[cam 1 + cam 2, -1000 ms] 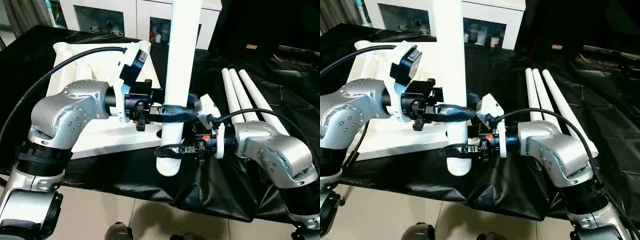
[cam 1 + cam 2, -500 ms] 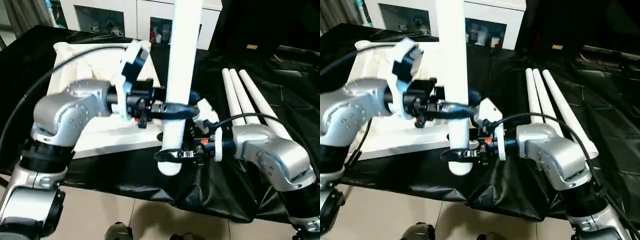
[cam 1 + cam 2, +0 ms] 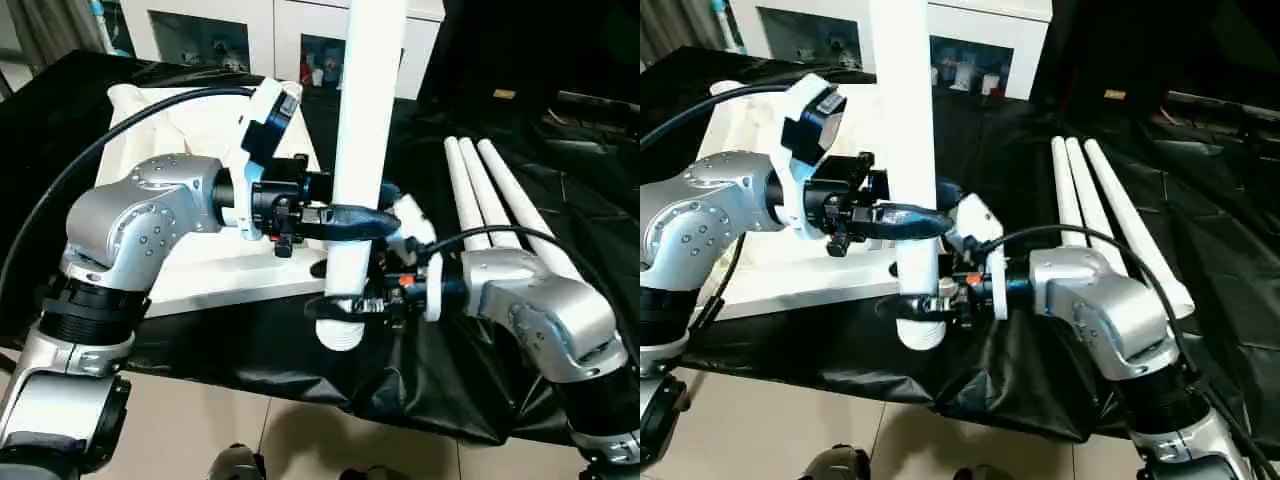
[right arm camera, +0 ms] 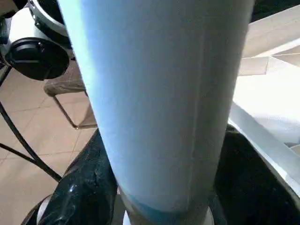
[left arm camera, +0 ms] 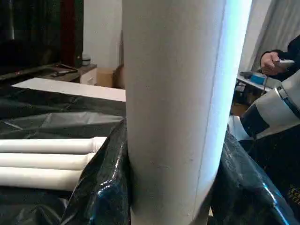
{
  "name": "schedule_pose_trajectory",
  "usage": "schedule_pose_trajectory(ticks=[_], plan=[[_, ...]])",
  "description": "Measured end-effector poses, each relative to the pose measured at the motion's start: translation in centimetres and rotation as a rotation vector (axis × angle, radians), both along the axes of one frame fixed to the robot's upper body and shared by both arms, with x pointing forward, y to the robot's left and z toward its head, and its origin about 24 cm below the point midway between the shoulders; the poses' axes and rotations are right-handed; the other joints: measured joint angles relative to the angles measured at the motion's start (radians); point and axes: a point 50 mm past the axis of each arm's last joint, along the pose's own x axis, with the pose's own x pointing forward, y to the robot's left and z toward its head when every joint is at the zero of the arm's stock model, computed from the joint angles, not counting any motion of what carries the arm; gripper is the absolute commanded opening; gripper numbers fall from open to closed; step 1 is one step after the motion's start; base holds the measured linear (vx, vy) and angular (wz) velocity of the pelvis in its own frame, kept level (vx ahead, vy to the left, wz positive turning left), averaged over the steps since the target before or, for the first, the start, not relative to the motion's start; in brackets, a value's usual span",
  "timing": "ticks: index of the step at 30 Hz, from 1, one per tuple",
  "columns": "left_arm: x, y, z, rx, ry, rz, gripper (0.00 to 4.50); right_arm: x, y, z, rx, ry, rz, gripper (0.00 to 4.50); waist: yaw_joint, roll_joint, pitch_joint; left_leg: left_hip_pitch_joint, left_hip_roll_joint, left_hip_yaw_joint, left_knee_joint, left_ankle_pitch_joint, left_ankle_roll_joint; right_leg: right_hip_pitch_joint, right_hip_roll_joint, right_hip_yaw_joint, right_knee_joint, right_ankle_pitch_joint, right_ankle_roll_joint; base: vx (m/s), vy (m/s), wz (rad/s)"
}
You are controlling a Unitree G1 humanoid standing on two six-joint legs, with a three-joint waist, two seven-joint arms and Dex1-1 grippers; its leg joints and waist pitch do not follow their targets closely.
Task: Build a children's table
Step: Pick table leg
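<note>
Gripping one white leg [image 3: 365, 150] upright between them, both grippers have their black fingers closed around its tube, one above the other. The left gripper [image 3: 345, 221] clamps the leg partway up, its fingers wrapping the tube from the tabletop side; the right gripper [image 3: 345, 306] clasps it lower, just above the flared end that hangs above the black-covered bench [image 3: 560, 200]. In each wrist view the tube sits tight between that gripper's dark pads.

From the fingers back, both wrists are turned so the grippers lie roughly level and point inward at each other. The silver left forearm [image 3: 150, 215] comes in from the left over the tabletop [image 3: 200, 270], elbow bent and raised; the right forearm [image 3: 530, 300] reaches in from the right, lower, with its cable looping above.

By my reading, this is the step of handing a first leg from the left gripper to the right. The tabletop lies flat on the bench just behind and left of the leg, and three more legs [image 3: 490, 190] lie side by side well to the right. Next the leg has to be brought over a corner socket, kept square to it, and pushed home; first, though, the left gripper has to let go, and in the right one's grip alone the leg could twist.
</note>
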Motion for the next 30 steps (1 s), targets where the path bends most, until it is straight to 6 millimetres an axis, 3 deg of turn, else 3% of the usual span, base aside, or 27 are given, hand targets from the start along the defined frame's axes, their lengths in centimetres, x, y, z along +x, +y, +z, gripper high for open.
schedule_pose_trajectory(ticks=[5, 13, 22, 25, 30], plan=[[-0.03, 0.01, 0.00, 0.000, 0.000, -0.006, 1.80, -0.03, -0.02, 0.00, -0.001, 0.001, 0.007, 2.68, 0.000, 0.000, 0.000, 0.000, 0.000, 0.000, 0.000, 0.000, 0.000, 0.000, 0.000, 0.000, 0.000, 0.000, 0.000, 0.000, 0.000, 0.00], [-0.02, 0.06, -0.02, 0.003, 0.000, -0.006, 1.80, -0.10, 0.03, 0.01, -0.005, -0.003, 0.014, 1.99, 0.000, 0.000, 0.000, 0.000, 0.000, 0.000, 0.000, 0.000, 0.000, 0.000, 0.000, 0.000, 0.000, 0.000, 0.000, 0.000, 0.000, 0.00], [0.01, 0.07, -0.05, 0.004, 0.003, -0.003, 1.80, -0.11, 0.05, 0.00, -0.005, -0.004, 0.014, 1.93, 0.000, 0.001, 0.000, 0.000, 0.000, 0.000, 0.000, 0.000, 0.000, 0.000, 0.000, 0.000, 0.001, 0.000, 0.000, 0.000, 0.000, 0.00], [0.03, 0.13, -0.06, -0.005, 0.022, 0.004, 2.50, -0.13, 0.11, 0.00, -0.001, -0.005, 0.015, 1.93, 0.000, 0.003, -0.001, 0.000, 0.000, 0.000, 0.001, 0.000, 0.000, 0.000, 0.000, 0.000, 0.001, 0.000, 0.000, 0.000, 0.000, 0.00], [0.13, -0.20, 0.32, -0.123, 0.061, 0.033, 2.92, 0.04, 0.33, 0.21, 0.025, -0.015, -0.011, 1.89, 0.002, 0.004, -0.002, 0.000, 0.001, 0.000, 0.002, 0.000, 0.000, 0.000, 0.000, 0.000, 0.001, 0.001, -0.001, 0.000, 0.000, 0.00]])
